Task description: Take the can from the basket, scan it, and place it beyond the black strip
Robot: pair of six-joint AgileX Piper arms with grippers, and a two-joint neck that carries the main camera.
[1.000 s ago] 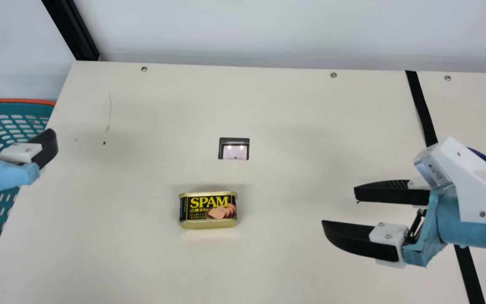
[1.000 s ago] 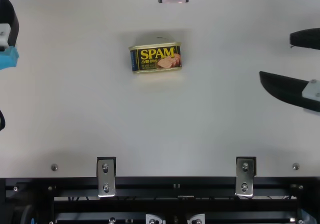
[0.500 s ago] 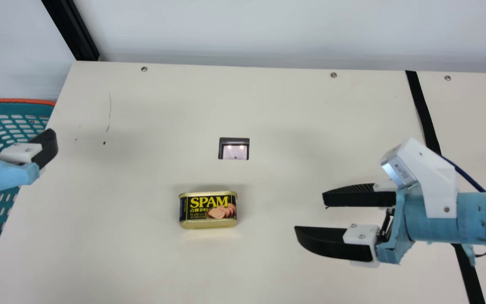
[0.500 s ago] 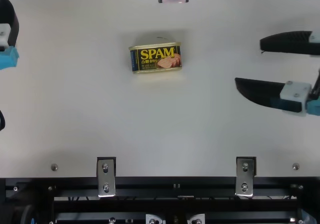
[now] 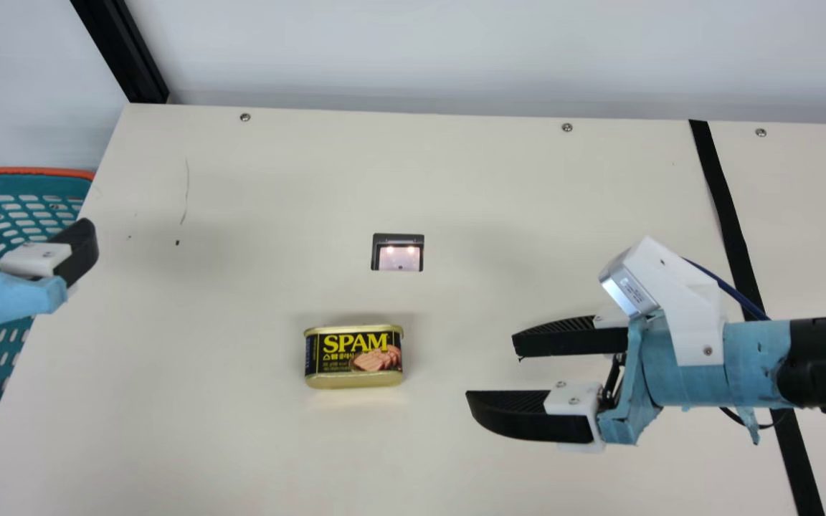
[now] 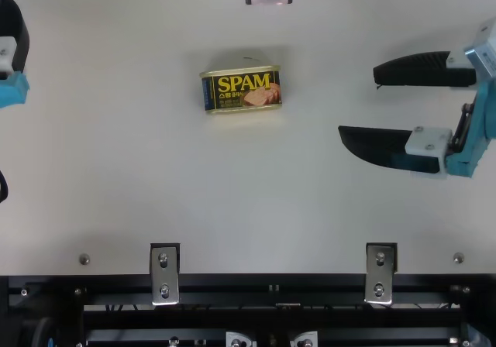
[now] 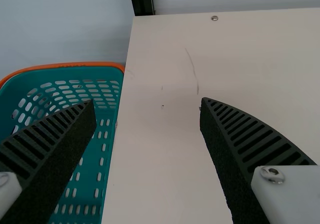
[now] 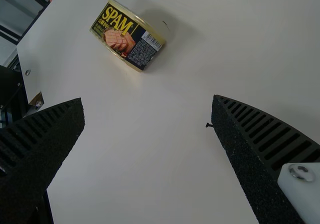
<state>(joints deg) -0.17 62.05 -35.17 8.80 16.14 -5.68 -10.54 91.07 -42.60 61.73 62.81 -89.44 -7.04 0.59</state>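
The can (image 5: 353, 357) lies on its broad side on the cream surface (image 5: 241, 444), its picture label facing up. It sits between the scanner window (image 5: 399, 256) and the near edge, a little toward the left edge from the window, and apart from it. Two small lights shine in the window.

The right hand (image 5: 490, 365) is between the can and the black strip (image 5: 718, 193), its tips pointing toward the can and the left edge. Its fingers (image 5: 563, 337) stand wide apart, and the can is clear of them, touching neither. Its arm (image 5: 757, 362) crosses above the strip, which runs from the far edge toward the near edge, over by the right side of the surface. In the right wrist view, the can's label and the end with the barcode can be seen ahead of the spread tips.

The left hand (image 5: 33, 226) is at the left edge, also with its fingers apart. In the left wrist view, one finger is in front of the basket (image 7: 75, 65) and the other in front of the surface. The basket is green with an orange rim and stands just beside the left edge. A black post (image 5: 122, 50) rises at the far left corner, and screws (image 5: 244, 117) dot the far edge. Metal brackets (image 6: 163, 273) sit on the near edge.
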